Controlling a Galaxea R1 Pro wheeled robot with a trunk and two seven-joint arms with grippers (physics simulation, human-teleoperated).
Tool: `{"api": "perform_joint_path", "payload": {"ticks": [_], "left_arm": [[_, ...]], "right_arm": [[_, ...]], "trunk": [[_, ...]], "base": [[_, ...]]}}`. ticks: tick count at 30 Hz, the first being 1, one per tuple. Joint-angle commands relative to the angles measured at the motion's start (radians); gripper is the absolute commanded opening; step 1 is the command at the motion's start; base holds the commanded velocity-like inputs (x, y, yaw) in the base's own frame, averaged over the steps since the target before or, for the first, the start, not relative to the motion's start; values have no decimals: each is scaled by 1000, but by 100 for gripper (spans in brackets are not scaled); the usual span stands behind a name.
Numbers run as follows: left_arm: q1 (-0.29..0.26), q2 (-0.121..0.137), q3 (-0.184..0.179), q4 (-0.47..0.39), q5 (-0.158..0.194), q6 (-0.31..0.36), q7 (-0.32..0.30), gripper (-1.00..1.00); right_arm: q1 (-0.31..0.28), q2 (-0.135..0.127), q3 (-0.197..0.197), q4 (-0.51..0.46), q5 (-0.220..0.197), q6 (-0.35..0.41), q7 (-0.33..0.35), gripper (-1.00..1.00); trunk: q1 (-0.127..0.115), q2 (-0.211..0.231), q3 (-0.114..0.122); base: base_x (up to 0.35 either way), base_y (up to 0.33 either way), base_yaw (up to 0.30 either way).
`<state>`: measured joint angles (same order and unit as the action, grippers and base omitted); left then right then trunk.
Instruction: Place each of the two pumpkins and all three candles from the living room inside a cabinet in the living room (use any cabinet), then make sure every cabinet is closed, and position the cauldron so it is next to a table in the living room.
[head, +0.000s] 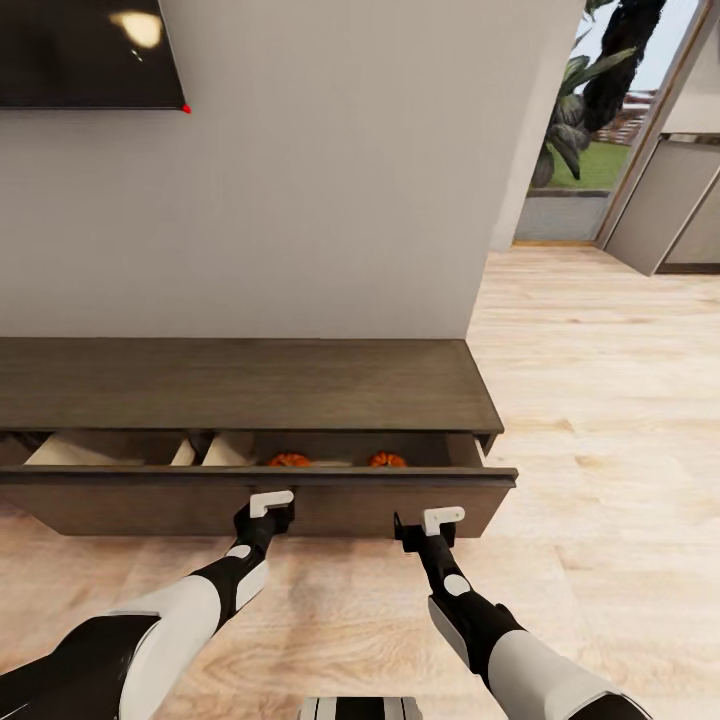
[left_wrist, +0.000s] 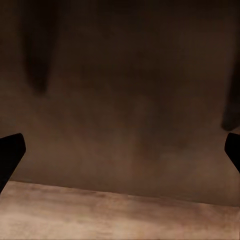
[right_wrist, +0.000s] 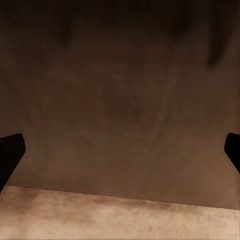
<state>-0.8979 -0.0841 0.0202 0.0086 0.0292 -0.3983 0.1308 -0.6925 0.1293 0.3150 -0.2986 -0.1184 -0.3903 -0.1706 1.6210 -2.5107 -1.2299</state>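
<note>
Cabinet: long low dark-brown wood cabinet (head: 240, 385) sits flat against the pale grey wall (head: 330, 200), with its drawer (head: 300, 495) pulled partway out toward the robot, so you can peek into the pale beige inside.

Pumpkins: two small orange ribbed pumpkins are in the open drawer, only their tops poking up over the drawer front. One (head: 289, 460) is around the middle, the other (head: 387, 460) is further right, clearly apart from each other.

Other drawer stuff: left part of the drawer just shows beige dividers (head: 185, 452), can't make out anything else in there.

Left pincer: left pincer (head: 270, 508) is right up at the dark drawer front, left of centre. In the left wrist view its black fingertips (left_wrist: 11, 155) are at the far edges of the shot, so it's spread wide with nothing between them, just brown wood filling the gap and light wood floor below.

Right pincer: right pincer (head: 438, 525) is at the same drawer front, near the right end. Same deal in the right wrist view, black fingertips (right_wrist: 10, 152) way apart, holding nothing, facing the brown panel.

Room: light wood plank floor (head: 600, 420) all around, corner of a dark wall-mounted screen (head: 90, 50) at upper left, and a glass doorway with green plants (head: 590, 100) at upper right.
</note>
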Motion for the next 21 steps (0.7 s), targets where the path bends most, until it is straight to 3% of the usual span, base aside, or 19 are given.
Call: {"api": "perform_joint_path", "payload": {"ticks": [1,12,21], "left_arm": [[-1,0,6,1,5,-4,1,100],[-1,0,6,1,5,-4,1,100],[-1,0,6,1,5,-4,1,100]], "right_arm": [[-1,0,9,1,-10,-4,-5,100],[-1,0,9,1,-10,-4,-4,100],[-1,0,9,1,-10,-4,-5,100]], "trunk": [[0,0,-1],[0,0,-1],[0,0,-1]], "base": [[170,0,0],[46,0,0],[149,0,0]]}}
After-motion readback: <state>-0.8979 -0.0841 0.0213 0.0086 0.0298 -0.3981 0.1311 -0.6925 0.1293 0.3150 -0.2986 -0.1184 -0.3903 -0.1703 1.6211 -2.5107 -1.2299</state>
